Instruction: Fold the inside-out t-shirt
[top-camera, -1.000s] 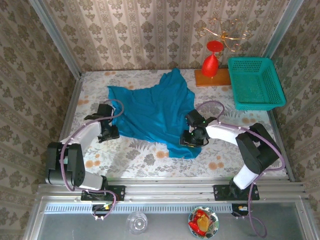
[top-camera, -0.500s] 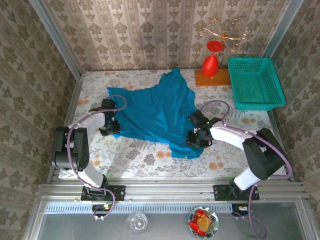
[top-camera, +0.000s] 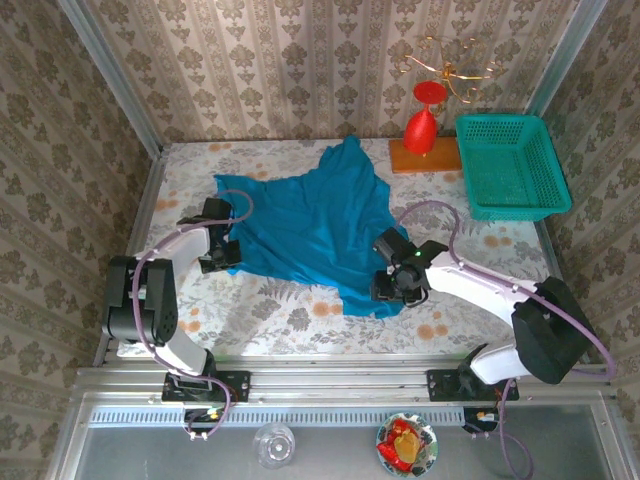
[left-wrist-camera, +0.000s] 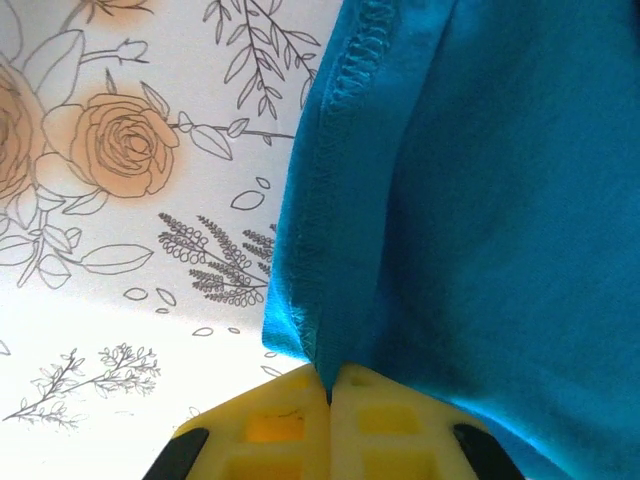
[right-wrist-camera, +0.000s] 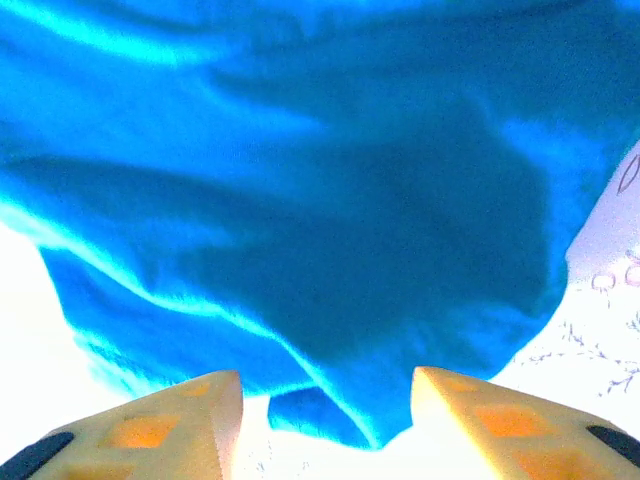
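Flowery table (top-camera: 280, 310) holds a soft bright-blue cloth t-shirt (top-camera: 310, 220); left gripper (left-wrist-camera: 330, 374) pinches its left hem, right gripper (right-wrist-camera: 326, 388) gapes over its near-right corner.

Top cam overhead, facing down, wrist cams close-up, all share t-shirt (top-camera: 310, 220)

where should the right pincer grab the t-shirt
On the t-shirt, grip the near right corner: it lies loose on the table, edge facing the open right pincer, so come in low from the right.
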